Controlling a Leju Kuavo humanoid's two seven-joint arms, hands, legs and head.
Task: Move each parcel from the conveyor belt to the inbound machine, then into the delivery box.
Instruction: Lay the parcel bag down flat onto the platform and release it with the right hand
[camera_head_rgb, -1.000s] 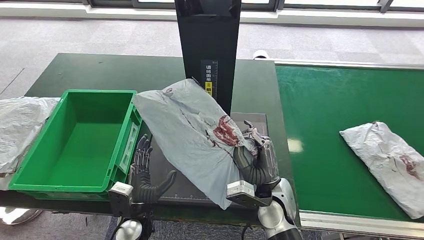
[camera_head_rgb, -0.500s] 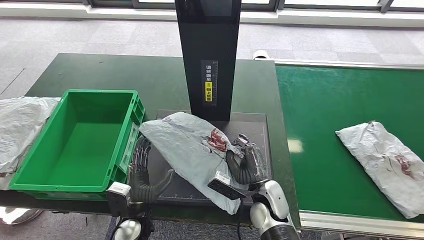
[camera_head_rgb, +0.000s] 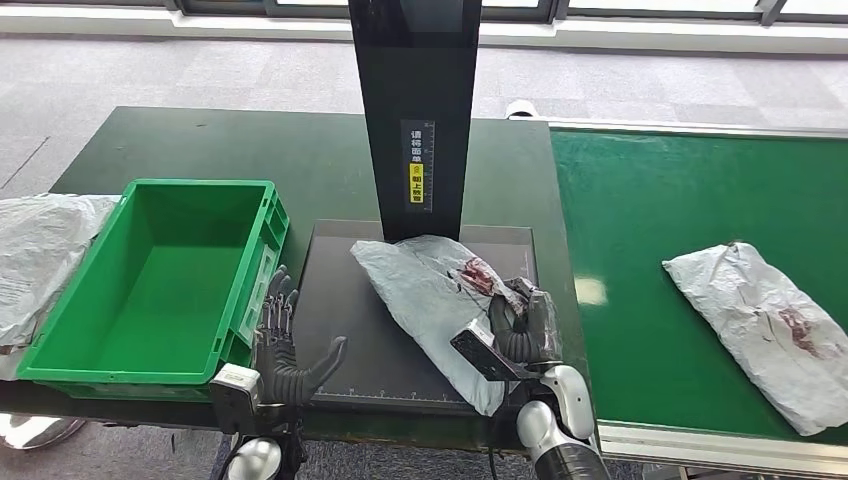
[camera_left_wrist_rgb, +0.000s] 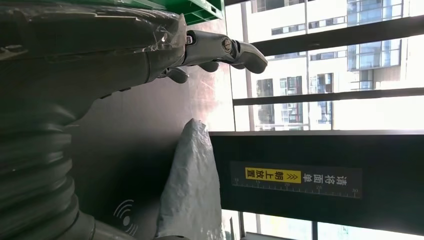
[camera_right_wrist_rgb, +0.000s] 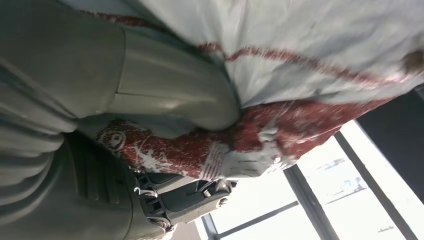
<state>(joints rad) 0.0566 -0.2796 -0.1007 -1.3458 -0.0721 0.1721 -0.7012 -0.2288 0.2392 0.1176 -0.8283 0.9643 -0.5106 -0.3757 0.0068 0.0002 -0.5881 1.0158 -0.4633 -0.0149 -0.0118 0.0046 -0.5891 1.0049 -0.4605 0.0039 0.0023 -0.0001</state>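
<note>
Box (camera_head_rgb: 160, 280) left of inbound machine (camera_head_rgb: 350, 310), parcel (camera_head_rgb: 435, 295) on it, conveyor belt (camera_head_rgb: 650, 220) right, second parcel (camera_head_rgb: 770, 325) on belt

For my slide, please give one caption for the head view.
Right hand holds a grey parcel on the black inbound machine, beside an empty green box.

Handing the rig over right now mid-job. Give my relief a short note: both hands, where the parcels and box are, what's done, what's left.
Right hand: grips the grey parcel by its right edge; the parcel lies on the inbound machine's black platform, in front of the scanner column.
Left hand: holds nothing, fingers apart, between the platform and the green delivery box.
Box: nothing inside.
Second parcel: on the conveyor belt.
A crumpled plastic bag lies left of the box.
Done: first parcel brought to the machine.
Left: move it into the box, then take the second parcel through the machine and into the box.
</note>
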